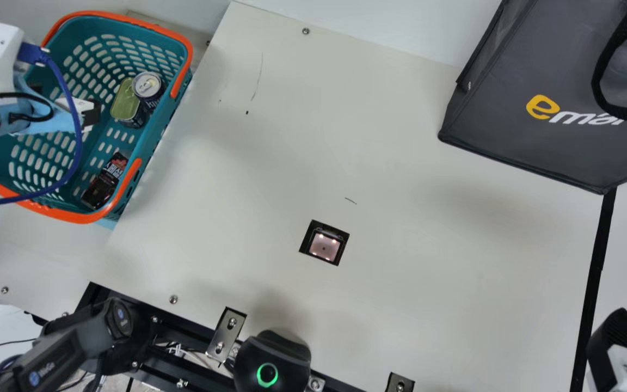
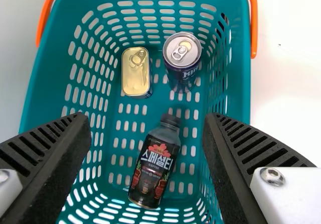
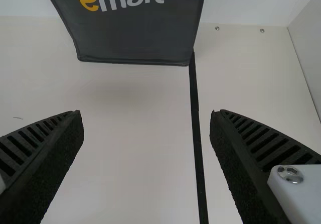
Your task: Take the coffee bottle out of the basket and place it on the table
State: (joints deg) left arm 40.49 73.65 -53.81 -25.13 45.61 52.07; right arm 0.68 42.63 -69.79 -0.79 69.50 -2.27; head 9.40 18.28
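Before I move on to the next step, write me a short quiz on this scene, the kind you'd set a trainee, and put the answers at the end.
1. True or false: the left gripper is open.
2. Where is the bottle? (a) on the table (b) in the basket (c) in the bag
3. How many cans are in there with it?

Key: 1. True. 2. (b). 3. Two.

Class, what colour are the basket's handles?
Orange; the handles show best in the main view.
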